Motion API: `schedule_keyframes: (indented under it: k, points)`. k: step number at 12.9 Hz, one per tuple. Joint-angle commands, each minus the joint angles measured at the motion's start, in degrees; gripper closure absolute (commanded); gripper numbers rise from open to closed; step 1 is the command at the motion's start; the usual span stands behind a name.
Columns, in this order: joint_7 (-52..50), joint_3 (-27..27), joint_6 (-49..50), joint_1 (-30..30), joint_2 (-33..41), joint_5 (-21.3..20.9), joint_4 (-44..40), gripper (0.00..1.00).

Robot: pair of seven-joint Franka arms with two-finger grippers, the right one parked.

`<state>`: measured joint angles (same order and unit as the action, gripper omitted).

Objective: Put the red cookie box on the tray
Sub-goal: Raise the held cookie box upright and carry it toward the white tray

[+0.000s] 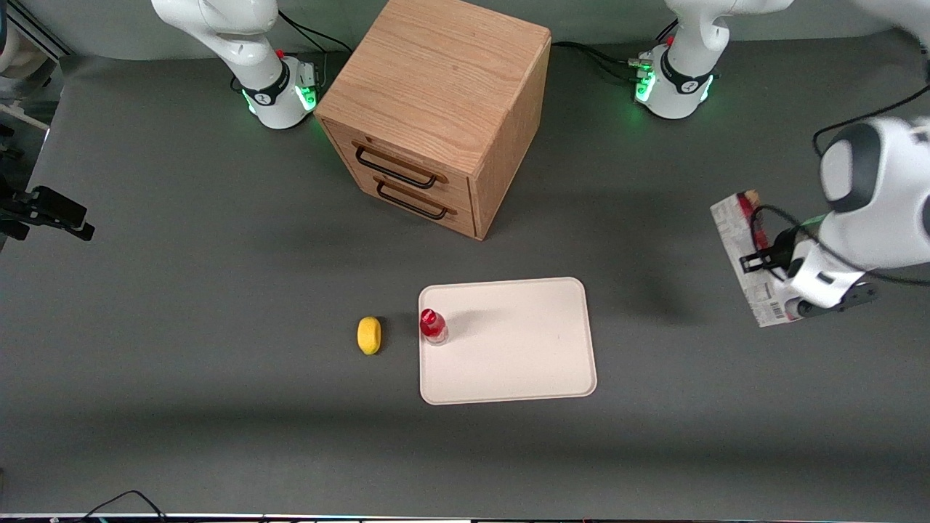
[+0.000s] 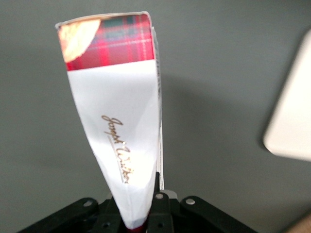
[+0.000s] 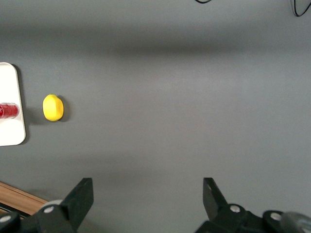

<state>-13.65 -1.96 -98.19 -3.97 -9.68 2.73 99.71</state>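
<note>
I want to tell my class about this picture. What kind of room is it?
Probably a robot test lab. Two robot arms are bolted to a grey table. Practice things are set out: a tray, a wooden drawer cabinet. The end effector holds a cookie box above the table, beside the tray.

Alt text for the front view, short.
The gripper holds the red cookie box above the table toward the working arm's end, away from the tray, where a red-capped bottle stands beside a yellow object.

Glossy white arm links, grey joint caps, black cables, green-lit bases.
</note>
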Motion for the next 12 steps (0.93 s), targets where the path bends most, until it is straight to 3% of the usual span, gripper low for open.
schedule_keyframes:
  k: [1, 6, 10, 12]
  points:
    - [2.13, 1.78, 13.33, -0.25, 0.45, -1.15, -12.75, 1.0]
    - [5.74, 3.27, 13.56, -0.42, -0.16, -0.88, -16.47, 1.0]
    - [-2.07, 15.03, 1.45, -0.43, -4.1, -3.96, -16.22, 1.0]
    - [-8.29, 21.18, -5.05, -0.69, -8.93, -7.98, -16.22, 1.0]
